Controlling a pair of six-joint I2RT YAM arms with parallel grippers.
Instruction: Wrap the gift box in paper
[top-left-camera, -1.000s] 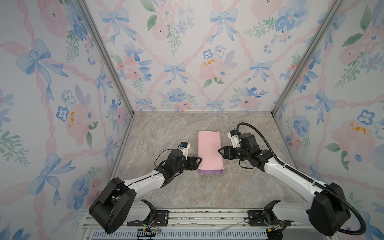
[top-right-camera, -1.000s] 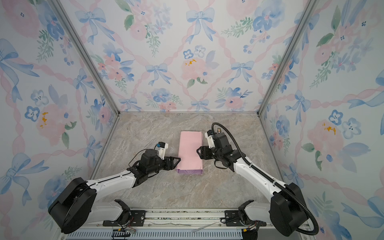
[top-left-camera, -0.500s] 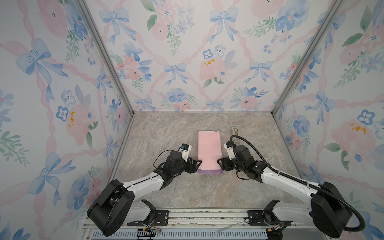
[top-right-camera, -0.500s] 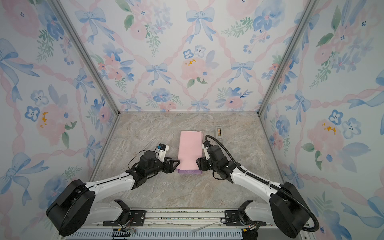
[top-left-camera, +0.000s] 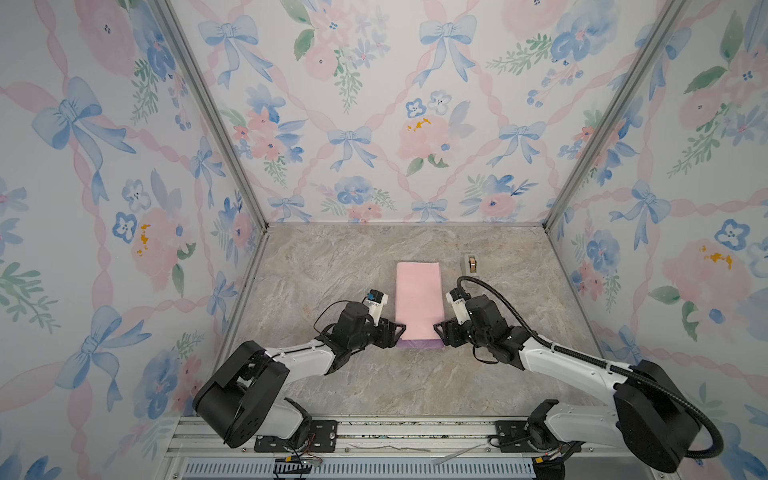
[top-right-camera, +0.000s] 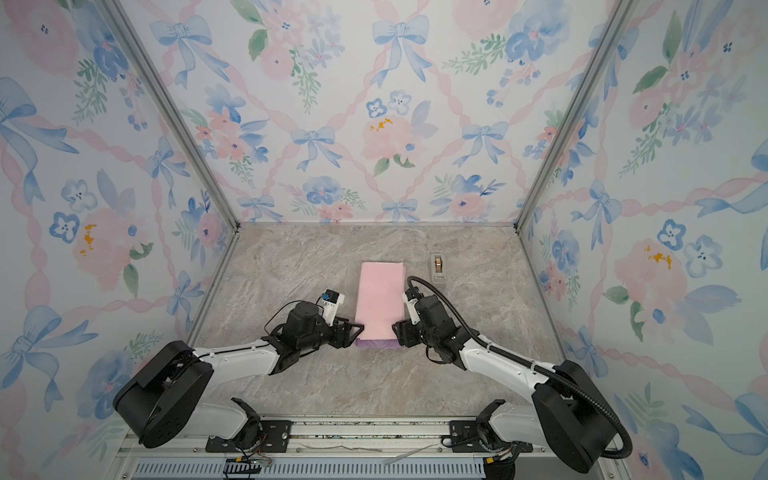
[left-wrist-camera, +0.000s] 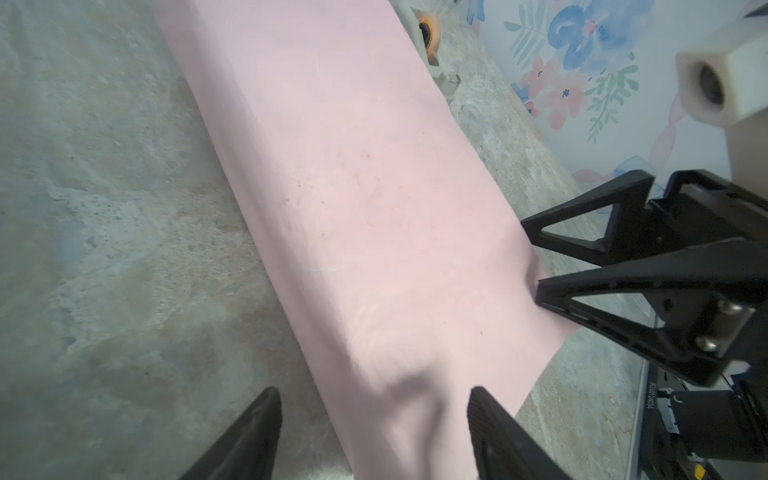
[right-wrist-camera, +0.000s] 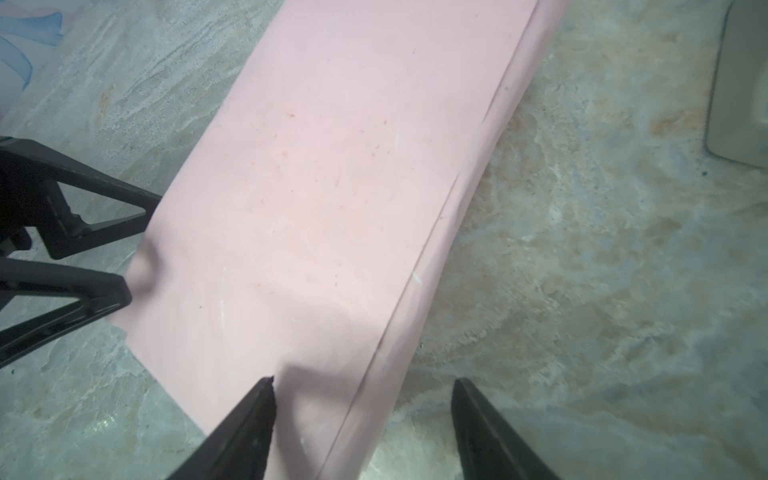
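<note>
Left gripper (top-left-camera: 401, 334), right gripper (top-left-camera: 437, 334) unclenched. Only wrist views show tips denting the paper (left-wrist-camera: 353, 208) — only top views its lilac end.

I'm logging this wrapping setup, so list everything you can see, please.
paper: one, pale pink with a lilac strip at its near end, folded long, mid-table
tape dispenser: one, beige with an orange-brown roll, right of the paper's far end
table: one, marbled grey-beige, under everything
walls: three, floral with blue bows, around the table
left gripper: one, black, open, at the paper's near left corner
right gripper: one, black, open, at the paper's near right corner
</note>
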